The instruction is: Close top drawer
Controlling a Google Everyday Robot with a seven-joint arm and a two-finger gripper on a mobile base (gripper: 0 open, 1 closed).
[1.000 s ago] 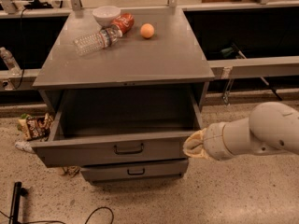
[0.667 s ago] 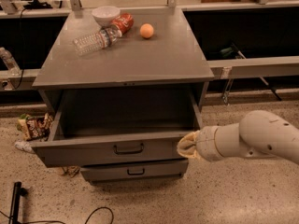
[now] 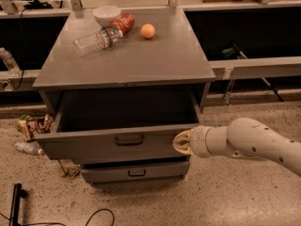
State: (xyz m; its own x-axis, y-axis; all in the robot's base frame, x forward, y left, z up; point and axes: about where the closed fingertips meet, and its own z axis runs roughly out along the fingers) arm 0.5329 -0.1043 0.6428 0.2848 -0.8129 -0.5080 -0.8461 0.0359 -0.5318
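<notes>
The top drawer (image 3: 94,145) of a grey metal cabinet stands pulled out, its inside dark and empty, with a small dark bar handle (image 3: 129,140) at the centre of its front. My gripper (image 3: 180,142) comes in from the right on a white arm and rests against the right end of the drawer front. A shorter drawer front (image 3: 135,172) with a like handle sits shut below it.
On the cabinet top (image 3: 155,60) lie a clear plastic bottle (image 3: 96,39), a white bowl (image 3: 106,15), a red can (image 3: 123,23) and an orange (image 3: 147,30). Snack bags and litter (image 3: 33,126) lie on the floor at the left. A dark pole (image 3: 15,204) stands at lower left.
My arm has moved left, bringing the gripper against the right end of the drawer front. The drawer is less far out than before.
</notes>
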